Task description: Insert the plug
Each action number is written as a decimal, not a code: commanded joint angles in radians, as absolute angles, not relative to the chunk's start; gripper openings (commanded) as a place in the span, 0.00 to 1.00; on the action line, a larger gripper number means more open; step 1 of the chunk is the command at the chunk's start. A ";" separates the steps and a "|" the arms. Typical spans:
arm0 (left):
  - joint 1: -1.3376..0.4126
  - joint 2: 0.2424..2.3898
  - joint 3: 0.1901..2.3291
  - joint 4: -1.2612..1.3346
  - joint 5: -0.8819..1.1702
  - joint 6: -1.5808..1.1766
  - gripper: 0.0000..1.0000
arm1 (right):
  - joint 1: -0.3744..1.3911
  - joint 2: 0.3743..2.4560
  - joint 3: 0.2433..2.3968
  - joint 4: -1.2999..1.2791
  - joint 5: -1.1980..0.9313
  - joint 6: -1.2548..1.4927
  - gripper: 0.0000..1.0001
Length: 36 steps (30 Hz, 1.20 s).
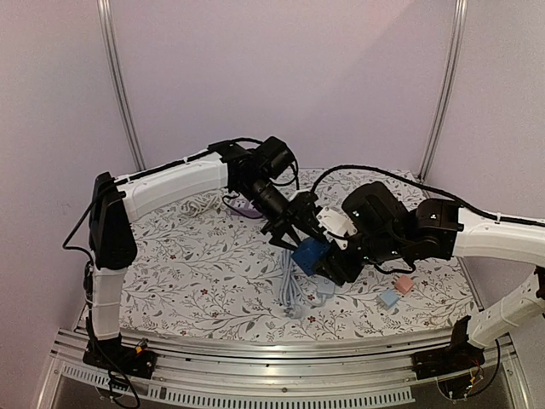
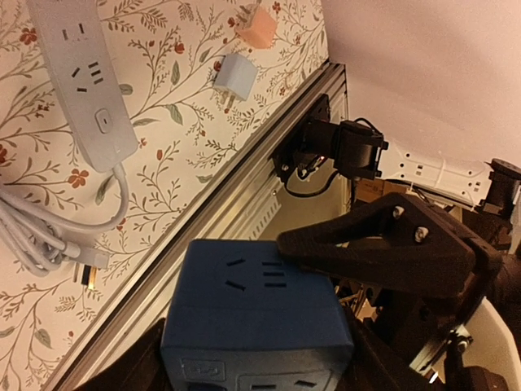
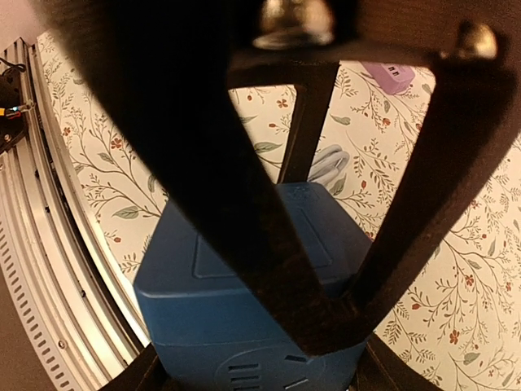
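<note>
Right claw (image 1: 324, 263) around blue cube (image 1: 306, 253)

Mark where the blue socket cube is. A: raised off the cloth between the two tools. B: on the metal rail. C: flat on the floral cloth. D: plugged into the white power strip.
A: the blue socket cube hangs above the floral cloth between the left tool and right tool; the white power strip lies flat below.
</note>
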State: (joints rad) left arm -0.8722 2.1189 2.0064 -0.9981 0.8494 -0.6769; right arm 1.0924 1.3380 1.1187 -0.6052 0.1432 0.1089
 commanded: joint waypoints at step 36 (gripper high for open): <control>-0.835 1.943 1.849 -0.924 0.841 -0.688 0.00 | 1.108 1.313 1.112 -0.612 0.323 0.263 0.87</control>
